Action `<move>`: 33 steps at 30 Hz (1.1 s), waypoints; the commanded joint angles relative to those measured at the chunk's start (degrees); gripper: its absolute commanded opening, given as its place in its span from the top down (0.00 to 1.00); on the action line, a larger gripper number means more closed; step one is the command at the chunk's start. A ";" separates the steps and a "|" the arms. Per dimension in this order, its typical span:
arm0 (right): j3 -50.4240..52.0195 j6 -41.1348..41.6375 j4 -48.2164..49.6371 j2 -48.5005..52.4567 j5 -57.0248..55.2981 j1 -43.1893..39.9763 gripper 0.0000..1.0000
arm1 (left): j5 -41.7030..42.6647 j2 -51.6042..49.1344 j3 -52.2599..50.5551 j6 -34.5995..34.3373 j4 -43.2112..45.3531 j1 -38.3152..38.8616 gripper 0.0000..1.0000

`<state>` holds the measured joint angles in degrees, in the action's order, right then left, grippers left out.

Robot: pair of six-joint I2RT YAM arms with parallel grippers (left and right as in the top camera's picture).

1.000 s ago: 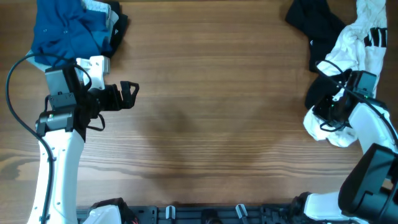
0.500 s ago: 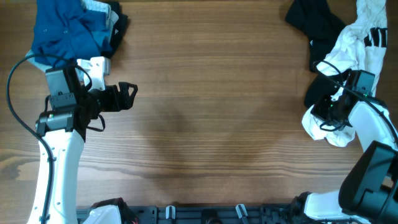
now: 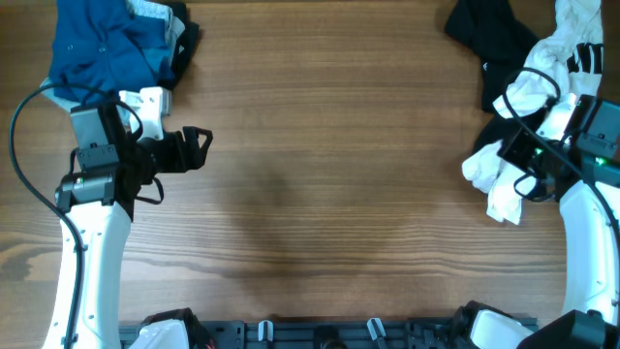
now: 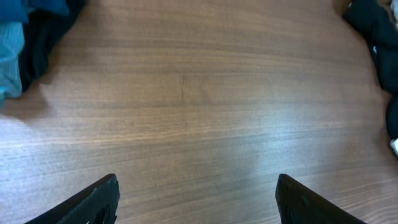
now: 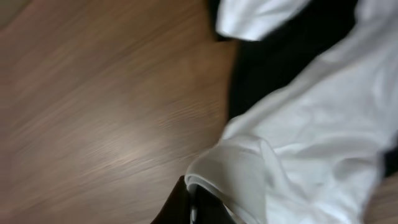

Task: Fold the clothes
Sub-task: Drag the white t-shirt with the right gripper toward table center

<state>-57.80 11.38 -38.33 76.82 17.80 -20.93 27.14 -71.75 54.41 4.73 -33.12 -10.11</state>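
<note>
**A:** Shirt [image 3: 481, 168] hung bunched at the right, near the dark pile. How would it handle?

**B:** Soft, light and limp, so likely to sag. Right gripper [image 3: 509, 158] was pinched on a fold; a hem or shoulder seam looked the better hold. Left gripper [image 3: 199, 147] was spread wide and empty over the table [image 3: 320, 194].

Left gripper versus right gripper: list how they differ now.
The left gripper is open and empty; the right gripper is shut on the white shirt. The left hovers over bare table; the right is amid the shirt's folds. Both are black two-finger grippers.
</note>
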 commanded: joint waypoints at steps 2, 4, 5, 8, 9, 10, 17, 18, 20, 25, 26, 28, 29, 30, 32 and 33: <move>-1.18 -0.66 3.74 -0.33 11.72 7.50 0.96 | 1.14 -0.26 1.11 -4.02 4.11 0.37 0.18; -1.62 0.87 5.53 -0.33 11.80 13.00 0.96 | 1.14 -0.26 1.11 -4.24 5.66 0.37 0.17; -2.03 1.18 6.75 -0.33 11.82 17.03 0.96 | 1.14 -0.26 1.11 -4.28 6.60 0.37 0.17; -3.17 3.76 10.16 -0.33 11.52 26.99 0.96 | 1.11 -0.26 1.11 -4.42 7.28 0.37 0.17; -3.54 5.57 12.22 -0.31 10.82 31.76 0.96 | 1.01 -0.26 1.11 -4.42 7.30 0.37 0.16; -3.67 6.73 13.62 -0.31 10.25 34.62 0.95 | 0.90 -0.26 1.11 -4.46 7.30 0.37 0.15; -3.76 13.73 21.66 0.09 1.66 49.42 0.96 | 0.63 -0.26 1.11 -7.37 8.09 0.35 0.08; -3.76 13.77 22.05 0.26 2.16 50.27 0.96 | -0.26 -0.26 1.11 -7.37 8.24 0.35 0.07; -3.76 14.10 22.01 0.63 2.47 51.58 0.96 | -1.86 -0.26 1.11 -7.37 8.59 0.35 0.07; -3.82 14.12 24.13 2.95 3.19 58.71 0.96 | -5.09 -0.26 1.11 -7.37 9.81 0.35 0.06; -3.87 14.25 24.98 3.63 3.19 60.30 0.96 | -5.73 -0.26 1.11 -7.37 9.99 0.26 0.06; -4.11 14.38 26.77 5.09 3.19 63.54 0.96 | -6.86 -0.26 1.11 -7.39 10.03 -0.22 0.06; -4.31 14.60 27.26 5.68 3.19 64.67 0.96 | -7.26 -0.26 1.11 -7.39 10.01 -0.63 0.06; -4.59 14.75 27.56 6.27 3.19 65.55 0.96 | -7.32 -0.26 1.11 -7.39 9.99 -1.01 0.06; -5.95 14.16 27.36 7.78 3.19 67.38 0.96 | -7.30 -0.26 1.11 -7.41 9.99 -2.32 0.06; -6.47 13.99 26.99 8.13 3.13 67.67 0.96 | -7.30 -0.26 1.11 -7.41 9.99 -3.04 0.06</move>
<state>-60.93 25.32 -11.55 83.42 20.32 44.86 21.45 -71.79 54.46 -2.11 -23.46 -10.92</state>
